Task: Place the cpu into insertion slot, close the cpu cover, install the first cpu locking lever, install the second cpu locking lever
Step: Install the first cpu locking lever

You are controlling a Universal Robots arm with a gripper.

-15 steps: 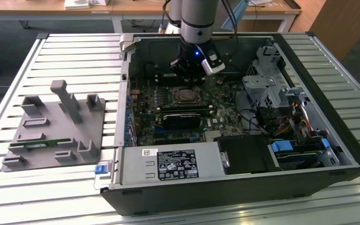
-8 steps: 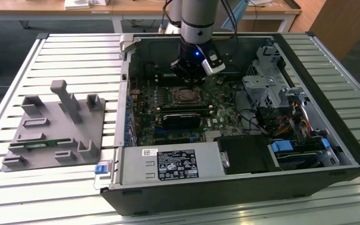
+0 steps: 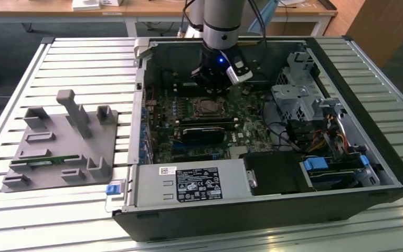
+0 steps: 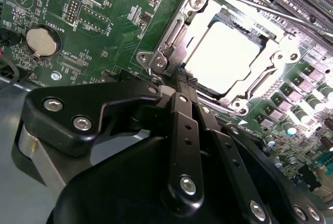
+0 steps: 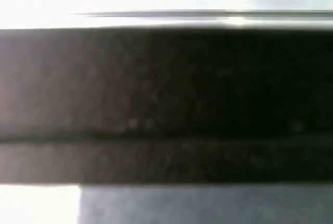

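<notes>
In the second wrist view the cpu (image 4: 223,57) lies flat in the insertion slot (image 3: 207,107), its pale face showing through the opening of the cpu cover (image 4: 176,32). The silver cover is down around it. A thin metal lever rod (image 4: 260,8) runs along the socket's far side. My gripper (image 4: 182,77) is shut, its black fingers (image 4: 179,109) pressed together with nothing seen between them. The tips sit right at one corner of the socket frame. In the exterior view the gripper (image 3: 212,86) hangs inside the open computer case, just behind the socket.
A black-covered part lies just in front of the socket. The power supply (image 3: 191,184), drive cage (image 3: 296,100) and cables crowd the case. A grey fixture plate (image 3: 61,142) sits on the slatted table at the exterior view's left. A coin battery (image 4: 41,41) is on the board.
</notes>
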